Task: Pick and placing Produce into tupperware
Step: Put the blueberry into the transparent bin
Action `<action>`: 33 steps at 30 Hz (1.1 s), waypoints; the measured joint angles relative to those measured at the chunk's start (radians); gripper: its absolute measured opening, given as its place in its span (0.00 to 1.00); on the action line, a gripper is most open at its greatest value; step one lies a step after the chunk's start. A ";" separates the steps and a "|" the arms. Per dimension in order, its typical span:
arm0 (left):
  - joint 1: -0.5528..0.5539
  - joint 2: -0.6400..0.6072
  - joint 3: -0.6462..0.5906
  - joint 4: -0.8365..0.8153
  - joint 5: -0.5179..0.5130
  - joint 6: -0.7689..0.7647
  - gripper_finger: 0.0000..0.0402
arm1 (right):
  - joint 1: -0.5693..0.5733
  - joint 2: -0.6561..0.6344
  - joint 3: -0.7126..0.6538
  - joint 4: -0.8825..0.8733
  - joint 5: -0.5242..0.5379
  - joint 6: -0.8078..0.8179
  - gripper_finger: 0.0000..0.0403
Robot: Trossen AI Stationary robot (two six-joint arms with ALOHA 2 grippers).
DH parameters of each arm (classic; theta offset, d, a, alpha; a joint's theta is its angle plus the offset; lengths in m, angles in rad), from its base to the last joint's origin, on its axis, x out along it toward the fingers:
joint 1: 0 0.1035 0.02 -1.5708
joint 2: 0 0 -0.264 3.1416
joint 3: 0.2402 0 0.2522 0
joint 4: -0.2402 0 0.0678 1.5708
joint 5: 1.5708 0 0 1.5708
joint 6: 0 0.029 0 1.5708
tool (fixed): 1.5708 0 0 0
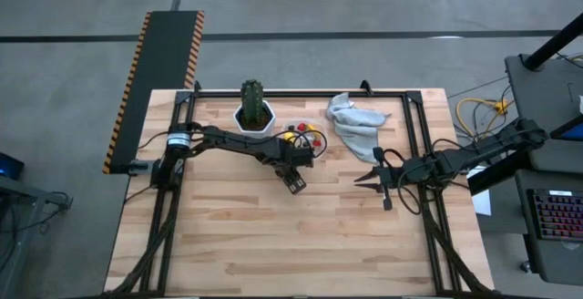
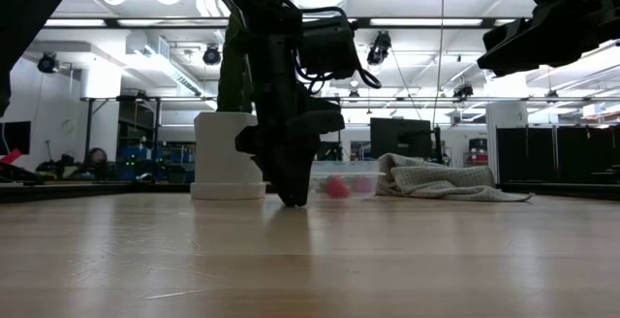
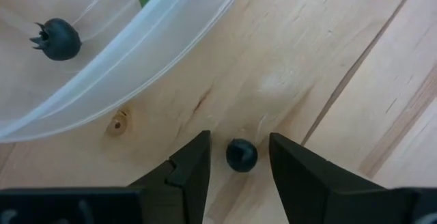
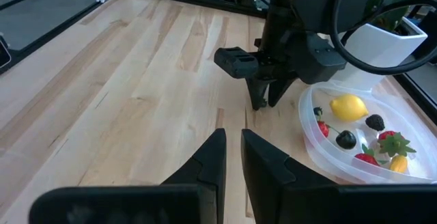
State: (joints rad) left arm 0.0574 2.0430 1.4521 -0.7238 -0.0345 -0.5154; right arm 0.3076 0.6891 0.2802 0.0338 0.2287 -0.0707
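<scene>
Cactus [image 1: 253,101] in white pot [image 1: 254,119] near table's [image 1: 273,235] back edge. Left gripper [image 3: 238,164] down on table just beside tupperware [image 4: 328,152], fingers apart around dark berry [image 3: 241,155], not closed on it. Tupperware holds lemon [image 4: 348,106], red berries, dark berries. Cloth [image 1: 355,121] near back edge. Right gripper [image 4: 233,157] near right edge, raised, nearly closed, empty.

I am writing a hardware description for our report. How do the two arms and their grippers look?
Both arms are dark, jointed and slim, with black cables looping along them. The left gripper has two black, wedge-shaped fingers with flat inner faces. The right gripper has the same angular black fingers. The left arm carries a silver band near its base.
</scene>
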 joint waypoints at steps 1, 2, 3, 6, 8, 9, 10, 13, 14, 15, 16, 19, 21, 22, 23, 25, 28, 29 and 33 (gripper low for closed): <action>0.000 0.000 0.000 0.000 0.000 0.000 0.33 | 0.000 0.000 0.000 0.000 0.000 0.000 0.10; 0.000 0.000 0.000 0.000 0.001 0.000 0.33 | 0.000 0.000 0.000 0.000 0.000 0.000 0.10; 0.000 0.000 0.000 0.000 0.001 0.000 0.33 | 0.000 0.000 0.000 0.000 0.000 0.000 0.10; 0.000 0.000 -0.002 -0.001 0.002 0.002 0.33 | 0.000 0.000 0.000 0.000 0.000 0.000 0.10; 0.000 -0.001 -0.003 -0.001 0.003 0.002 0.33 | 0.000 0.000 0.000 0.000 0.000 0.000 0.10; 0.000 -0.001 -0.003 -0.001 0.003 0.002 0.33 | 0.000 0.000 0.000 0.000 0.000 0.000 0.10; 0.000 -0.001 -0.003 -0.001 0.003 0.002 0.33 | 0.000 0.000 0.000 0.000 0.000 0.000 0.10; 0.000 -0.001 -0.003 -0.002 0.003 0.003 0.30 | 0.000 0.000 0.000 0.000 0.000 0.000 0.10; 0.000 -0.001 -0.003 -0.002 0.003 0.002 0.28 | 0.000 0.000 0.000 0.000 0.000 0.000 0.10; 0.000 -0.001 -0.004 -0.003 0.002 0.003 0.26 | 0.000 0.000 0.000 0.000 0.000 0.000 0.10; 0.000 -0.001 -0.004 -0.003 0.001 0.003 0.24 | 0.000 0.000 0.000 0.000 0.000 0.000 0.10; 0.000 -0.001 -0.004 -0.004 0.000 0.004 0.17 | 0.000 0.000 0.000 0.000 0.000 0.000 0.10; 0.000 -0.002 -0.006 -0.003 0.006 0.009 0.12 | 0.000 0.000 0.000 0.000 0.000 0.000 0.10; 0.000 -0.002 -0.007 -0.002 0.008 0.010 0.08 | 0.000 0.000 0.000 0.000 0.000 0.000 0.10; 0.000 -0.003 -0.012 0.000 0.009 0.018 0.06 | 0.000 0.000 0.000 0.000 0.000 0.000 0.10; 0.003 -0.005 -0.024 0.005 0.011 0.025 0.03 | 0.000 0.000 0.000 0.000 0.000 0.000 0.10; 0.010 -0.007 -0.044 0.015 0.030 0.024 0.03 | 0.000 0.000 0.000 0.000 0.000 0.000 0.10; 0.010 -0.007 -0.048 0.018 0.029 0.024 0.03 | 0.000 0.000 0.000 0.000 0.000 0.000 0.10; 0.011 -0.006 -0.052 0.019 0.037 0.024 0.03 | 0.000 0.000 0.000 0.000 0.000 0.000 0.10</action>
State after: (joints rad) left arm 0.0685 2.0368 1.3998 -0.7052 0.0020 -0.4915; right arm 0.3077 0.6891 0.2802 0.0334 0.2287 -0.0708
